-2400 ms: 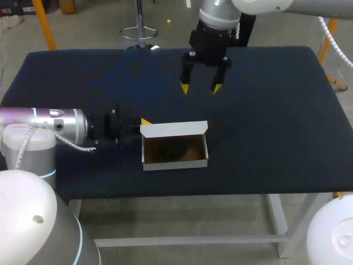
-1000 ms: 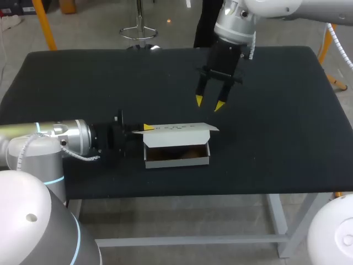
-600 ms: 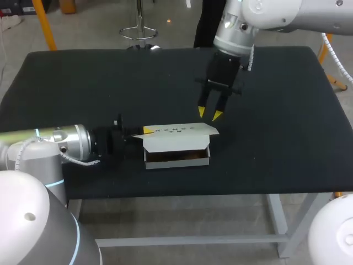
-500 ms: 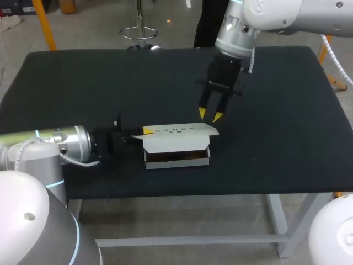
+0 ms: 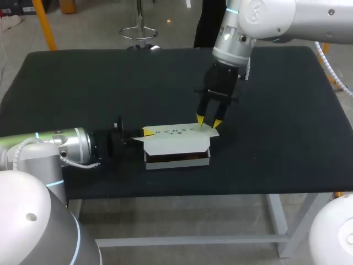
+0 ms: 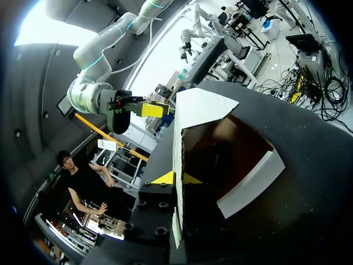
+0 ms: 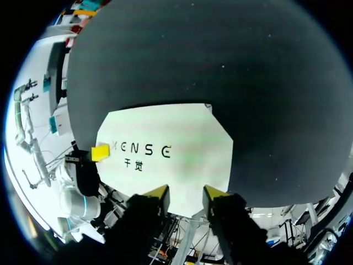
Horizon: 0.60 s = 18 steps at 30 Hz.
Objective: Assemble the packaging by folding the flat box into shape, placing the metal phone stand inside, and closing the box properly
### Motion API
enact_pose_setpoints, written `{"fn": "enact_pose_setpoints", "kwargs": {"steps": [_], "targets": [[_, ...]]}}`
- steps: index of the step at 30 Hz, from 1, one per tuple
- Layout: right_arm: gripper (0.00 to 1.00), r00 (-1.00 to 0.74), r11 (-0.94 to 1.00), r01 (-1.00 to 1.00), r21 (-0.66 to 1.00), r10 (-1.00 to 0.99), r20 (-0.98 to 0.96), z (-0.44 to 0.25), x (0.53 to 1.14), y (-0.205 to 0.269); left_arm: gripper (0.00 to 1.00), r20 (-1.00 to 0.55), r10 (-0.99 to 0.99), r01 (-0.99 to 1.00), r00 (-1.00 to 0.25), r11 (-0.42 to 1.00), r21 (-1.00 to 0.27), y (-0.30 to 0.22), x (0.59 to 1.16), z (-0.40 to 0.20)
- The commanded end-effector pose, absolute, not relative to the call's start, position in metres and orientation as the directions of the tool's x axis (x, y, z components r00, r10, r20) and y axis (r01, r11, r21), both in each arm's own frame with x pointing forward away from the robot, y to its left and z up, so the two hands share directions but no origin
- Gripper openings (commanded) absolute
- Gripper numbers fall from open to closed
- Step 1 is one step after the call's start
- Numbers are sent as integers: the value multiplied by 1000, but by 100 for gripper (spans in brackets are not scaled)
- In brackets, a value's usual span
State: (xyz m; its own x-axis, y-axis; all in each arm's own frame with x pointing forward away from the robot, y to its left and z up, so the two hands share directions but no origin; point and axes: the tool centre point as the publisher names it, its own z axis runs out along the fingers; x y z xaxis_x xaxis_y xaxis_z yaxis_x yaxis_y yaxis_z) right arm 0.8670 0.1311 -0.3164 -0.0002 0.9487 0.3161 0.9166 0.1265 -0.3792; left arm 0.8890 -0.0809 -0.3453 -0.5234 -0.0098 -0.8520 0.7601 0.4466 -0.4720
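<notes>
The white box [image 5: 176, 161] sat near the front edge of the black table [image 5: 276, 110], a little left of the middle. Its lid [image 5: 176, 138] was tipped forward over the opening, and only a strip of the brown inside showed beneath it. In from the left, low over the table, came the left gripper [image 5: 145, 132]. It had the lid's left end pinched between its yellow tips, and the left wrist view showed the thin card edge right between them. On the other side, the right gripper [image 5: 209, 122] pointed down at the lid's far right corner. Its fingers were a narrow gap apart and held nothing; whether the tips touched the card, I could not tell. What lay inside the box was too dark to make out. The table's surface was a dark, matte cloth.
</notes>
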Motion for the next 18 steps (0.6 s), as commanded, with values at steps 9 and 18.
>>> {"fn": "enact_pose_setpoints", "kwargs": {"steps": [9,18], "targets": [[42,-42,166,914,-369,946,321,-331,862,134,0,-859,-14,771,-512,434,-467,-78,887,-350],[42,-48,169,917,-361,946,320,-334,859,132,16,-864,-34,769,-502,439,-464,-73,886,-347]]}}
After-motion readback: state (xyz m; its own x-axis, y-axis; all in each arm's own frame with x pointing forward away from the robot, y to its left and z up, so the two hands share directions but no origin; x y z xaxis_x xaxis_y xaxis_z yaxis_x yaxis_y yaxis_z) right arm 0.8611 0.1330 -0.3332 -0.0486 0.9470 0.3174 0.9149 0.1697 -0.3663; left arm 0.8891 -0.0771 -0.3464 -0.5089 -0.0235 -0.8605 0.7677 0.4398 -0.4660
